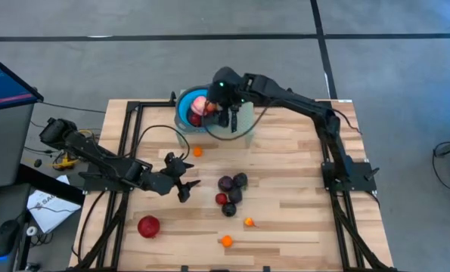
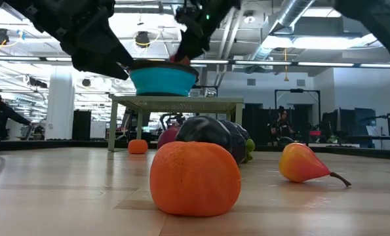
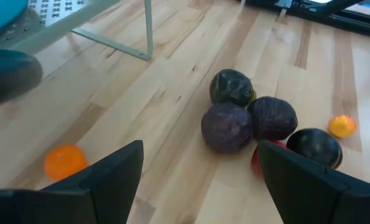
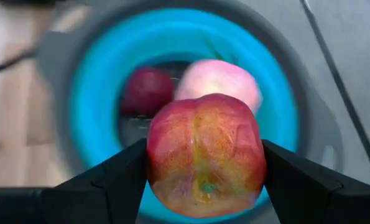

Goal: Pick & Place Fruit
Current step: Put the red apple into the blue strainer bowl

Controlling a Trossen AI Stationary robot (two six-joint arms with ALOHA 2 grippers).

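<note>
My right gripper [image 1: 209, 108] hangs over the round blue bowl [image 1: 185, 113] and is shut on a red apple [image 4: 206, 155]. Inside the bowl lie a pale pink fruit [image 4: 219, 81] and a dark red one [image 4: 147, 90]. My left gripper [image 1: 185, 180] is open, well above the table, just left of a cluster of dark purple fruits [image 3: 228, 127]. A second red apple [image 1: 148, 226] rests on the table near the near-left corner. Small orange fruits [image 1: 197, 151] [image 1: 249, 221] [image 1: 225, 241] lie scattered on the wood. My right gripper pinches the red apple between its two fingers [image 4: 110, 180], one on each opposite side [image 4: 157, 155]. The fingers come from above, pointing down into the bowl. The apple is lifted clear, above the fruit lying in the bowl.
The bowl stands on a small raised metal rack [image 2: 175, 101] at the table's far edge. A pear-shaped orange-red fruit [image 2: 303, 164] lies near the purple cluster. Black frame rails [image 1: 126, 143] run along the table's left and right sides. People stand in the room behind.
</note>
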